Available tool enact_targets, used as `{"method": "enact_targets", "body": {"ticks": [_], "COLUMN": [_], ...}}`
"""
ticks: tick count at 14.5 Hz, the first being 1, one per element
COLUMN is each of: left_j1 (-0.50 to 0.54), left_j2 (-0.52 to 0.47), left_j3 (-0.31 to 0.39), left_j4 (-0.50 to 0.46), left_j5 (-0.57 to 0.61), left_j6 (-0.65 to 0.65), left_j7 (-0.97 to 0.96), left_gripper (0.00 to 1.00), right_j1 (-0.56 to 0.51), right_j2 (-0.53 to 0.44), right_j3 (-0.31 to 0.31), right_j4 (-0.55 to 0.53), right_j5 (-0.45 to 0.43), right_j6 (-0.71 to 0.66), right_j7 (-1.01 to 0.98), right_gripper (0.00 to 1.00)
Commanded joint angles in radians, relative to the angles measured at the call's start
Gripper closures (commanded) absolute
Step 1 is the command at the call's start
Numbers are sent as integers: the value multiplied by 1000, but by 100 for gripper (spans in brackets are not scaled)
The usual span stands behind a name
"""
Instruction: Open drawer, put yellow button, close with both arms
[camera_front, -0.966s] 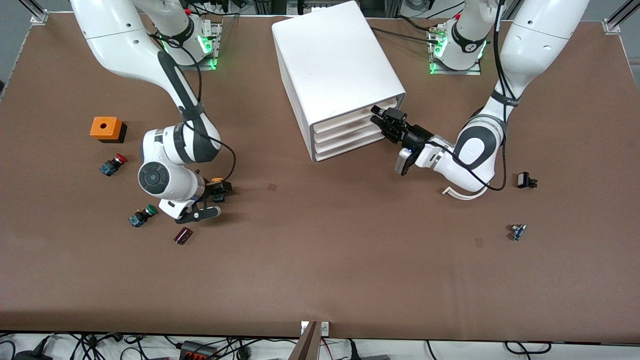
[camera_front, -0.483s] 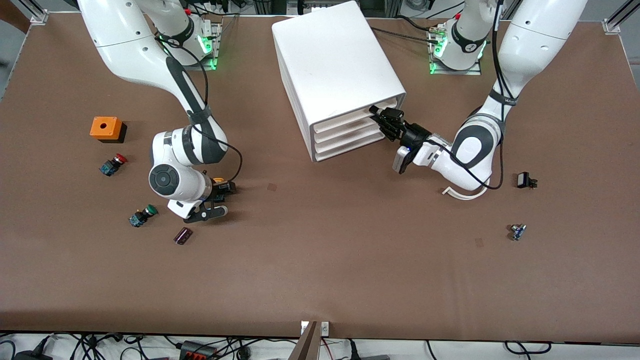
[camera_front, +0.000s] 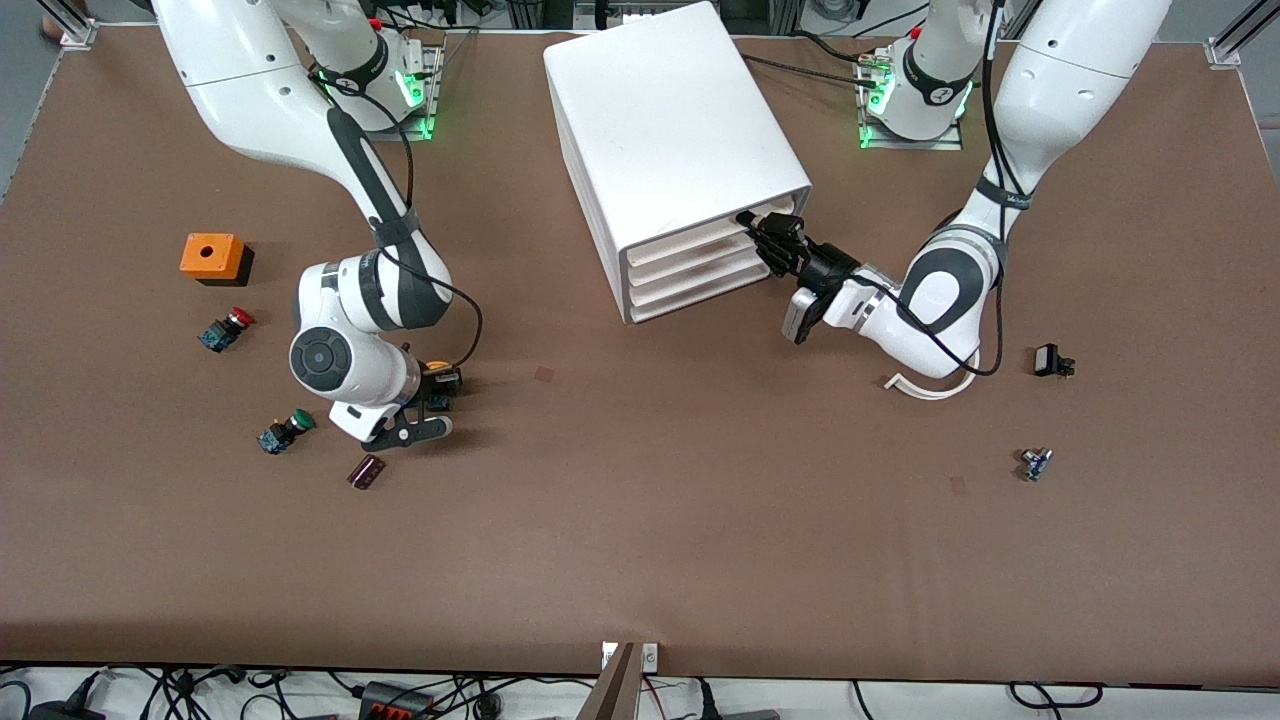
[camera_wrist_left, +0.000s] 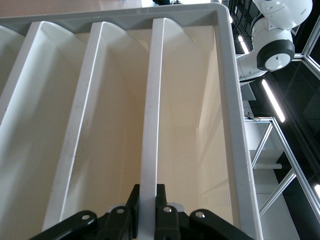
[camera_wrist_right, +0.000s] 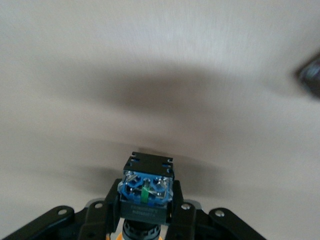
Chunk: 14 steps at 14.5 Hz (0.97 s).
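Two arms are engaged. Nearer the front camera, the yellow button (camera_front: 436, 372) is held by the right gripper (camera_front: 425, 400) just above the desk (camera_front: 640, 540), jaws closed on its black body, long axis along them and blue base (camera_wrist_right: 145, 187) pointing away from the wrist. At the cabinet (camera_front: 672, 150), the left gripper (camera_front: 768, 238) has its jaws pinched narrowly on the front lip of the drawer (camera_wrist_left: 150, 150).

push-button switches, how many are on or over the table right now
3. The yellow button sits in the right pincer. The red-capped switch lies near the orange box. The green-capped switch lies nearer the camera. The arms may hide others.
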<state>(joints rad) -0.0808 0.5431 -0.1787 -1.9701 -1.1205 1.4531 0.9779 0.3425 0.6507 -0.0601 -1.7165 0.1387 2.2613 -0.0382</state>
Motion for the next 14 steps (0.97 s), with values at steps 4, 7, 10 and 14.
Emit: {"method": "enact_targets", "body": {"ticks": [4, 7, 10, 14], "left_j1": [6, 13, 13, 19], "left_j2": [61, 121, 139, 124], "left_j3": [63, 99, 136, 137], "left_j4": [179, 307, 350, 347], "left_j5": [114, 137, 139, 139], "left_j6": [16, 15, 16, -2], "left_j7": [-13, -13, -13, -57], "left_gripper": [96, 95, 84, 0], "right_j1": [16, 26, 71, 163], "right_j2": [-25, -26, -28, -72], "right_j3": [-1, -1, -3, -3], "right_j4": [188, 357, 492, 502], "right_j5": [13, 12, 5, 10], "right_j6": [-66, -231, -347, -348], "right_j7": [-12, -8, 6, 89], "right_gripper": [98, 98, 100, 100]}}
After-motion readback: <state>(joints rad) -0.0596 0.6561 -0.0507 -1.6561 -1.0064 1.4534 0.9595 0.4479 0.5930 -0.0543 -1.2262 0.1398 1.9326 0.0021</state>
